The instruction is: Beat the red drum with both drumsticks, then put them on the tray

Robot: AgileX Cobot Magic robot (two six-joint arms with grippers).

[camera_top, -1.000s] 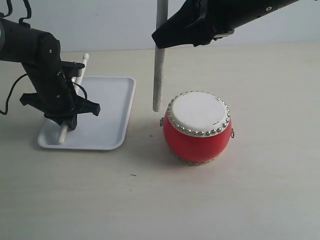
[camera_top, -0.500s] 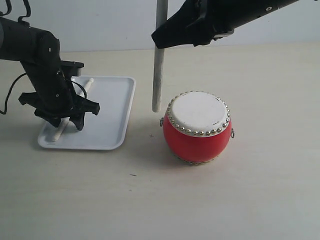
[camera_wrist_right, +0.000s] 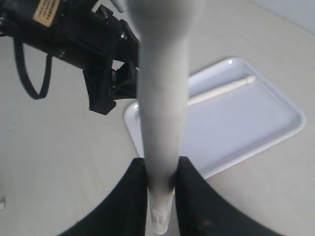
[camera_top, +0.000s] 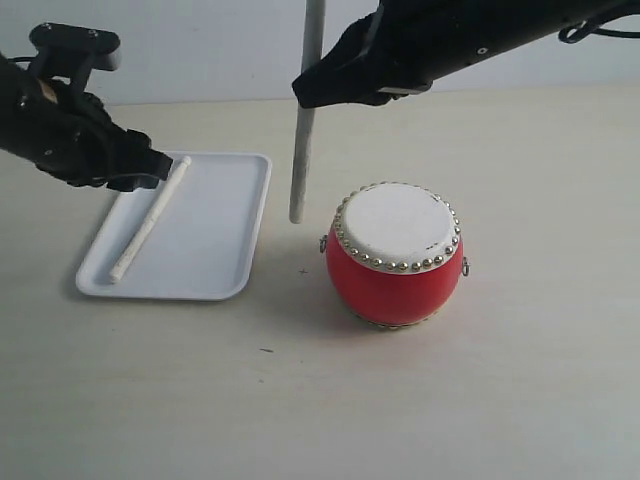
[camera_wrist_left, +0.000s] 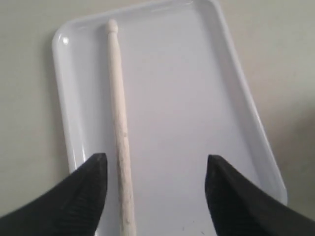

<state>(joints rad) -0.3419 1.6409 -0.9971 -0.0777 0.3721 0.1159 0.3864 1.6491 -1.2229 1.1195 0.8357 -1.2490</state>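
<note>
The red drum [camera_top: 395, 255] stands upright on the table, right of the white tray [camera_top: 215, 215]. One drumstick [camera_top: 150, 218] lies loose along the tray's left side, seen also as a pale stick [camera_wrist_left: 119, 123] on the tray floor [camera_wrist_left: 187, 98]. My left gripper [camera_top: 140, 168] hangs above the tray's far left corner, open [camera_wrist_left: 153, 160], with nothing between its fingers. My right gripper [camera_top: 325, 85] is shut on the second drumstick [camera_top: 300, 170], which hangs nearly upright between tray and drum, its lower tip above the table. The wrist view shows the jaws pinching that stick [camera_wrist_right: 165, 98].
The left arm [camera_wrist_right: 83, 34] and its cables sit beside the tray's far end [camera_wrist_right: 246, 118]. Bare beige table lies in front of the drum and the tray. A pale wall runs along the back.
My left gripper opened, let the drumstick settle flat on the tray, then rose and drew back to the left. My right gripper shifted slightly left with its stick.
</note>
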